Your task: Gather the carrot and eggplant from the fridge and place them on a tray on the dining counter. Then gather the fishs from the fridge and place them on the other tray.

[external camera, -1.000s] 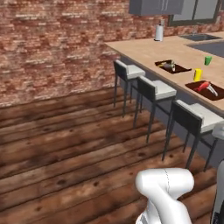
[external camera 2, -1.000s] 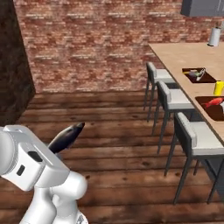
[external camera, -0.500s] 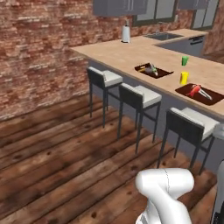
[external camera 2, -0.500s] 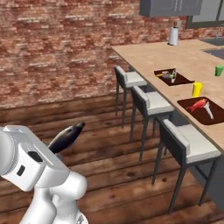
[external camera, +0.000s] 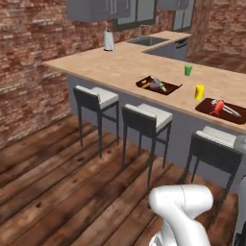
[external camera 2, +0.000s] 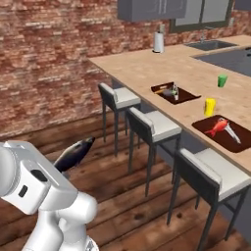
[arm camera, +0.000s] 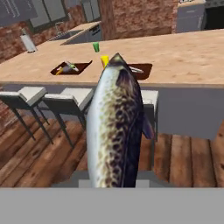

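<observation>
My gripper (external camera 2: 59, 165) is shut on a speckled silvery-grey fish (arm camera: 116, 127), whose head end sticks out of the hand over the wood floor (external camera 2: 76, 153). The fingers are hidden under the fish. Across the floor stands the dining counter (external camera: 115, 65) with two dark brown trays. The farther tray (external camera: 158, 85) holds the grey eggplant (external camera: 154, 84) and the orange carrot (external camera 2: 161, 90). The other tray (external camera: 223, 108) holds silvery metal tongs and a red-orange thing (external camera 2: 218, 126). The fridge is out of view.
Three grey-seated stools (external camera: 149, 117) line the counter's near side. A yellow cup (external camera: 200, 91) and a green cup (external camera: 188, 70) stand between and behind the trays. A paper towel roll (external camera: 109, 41) and a sink (external camera: 146, 41) are at the far end. A brick wall (external camera 2: 44, 59) runs along the left.
Both base views have swung, so the base has moved: the counter and trays now sit closer and more central. The fish stays in my shut gripper.
</observation>
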